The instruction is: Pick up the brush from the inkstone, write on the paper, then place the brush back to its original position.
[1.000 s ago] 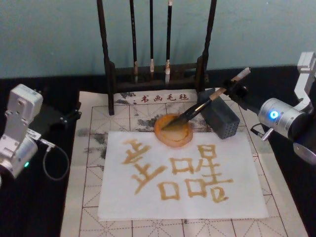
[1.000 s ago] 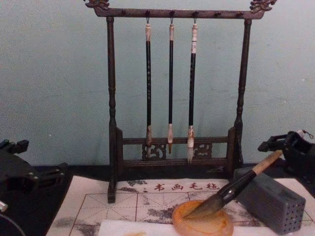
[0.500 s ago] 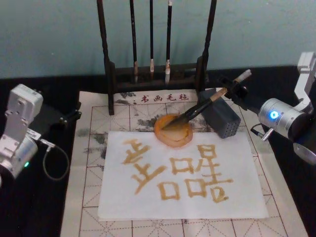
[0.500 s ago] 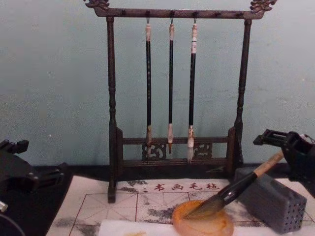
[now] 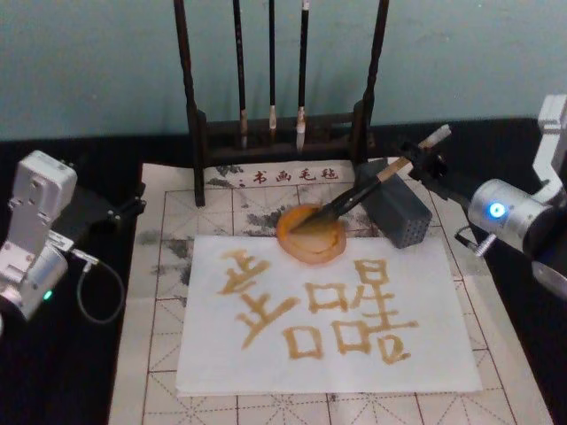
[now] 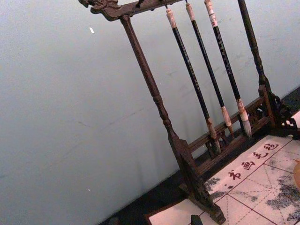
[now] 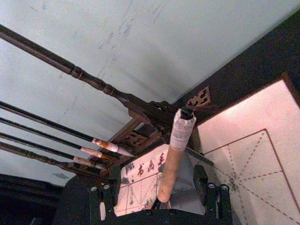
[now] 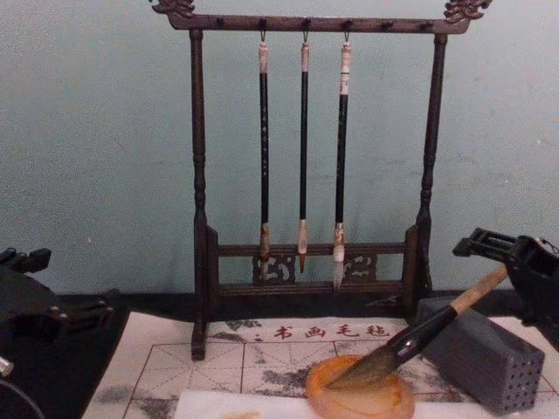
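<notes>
The brush (image 5: 368,187) lies slanted, its tuft in the inkstone (image 5: 311,233) and its shaft across the grey block (image 5: 396,212). The right end effector (image 5: 423,160) sits at the handle's upper end, fingers spread to either side (not gripping). The paper (image 5: 328,314) bears amber characters. The left end effector (image 5: 115,212) rests apart; it is fully open.

The brush (image 7: 172,159), tan handle capped in white, rises between the right gripper's (image 7: 158,197) 2 spread black fingers (image 7: 102,199), touching neither. Beyond it lie a grey block (image 7: 187,180), the red-gridded mat (image 7: 248,154), and a dark wooden rack (image 7: 117,101) hung with 3 thin brushes (image 7: 101,145) before a pale wall (image 7: 154,42).
</notes>
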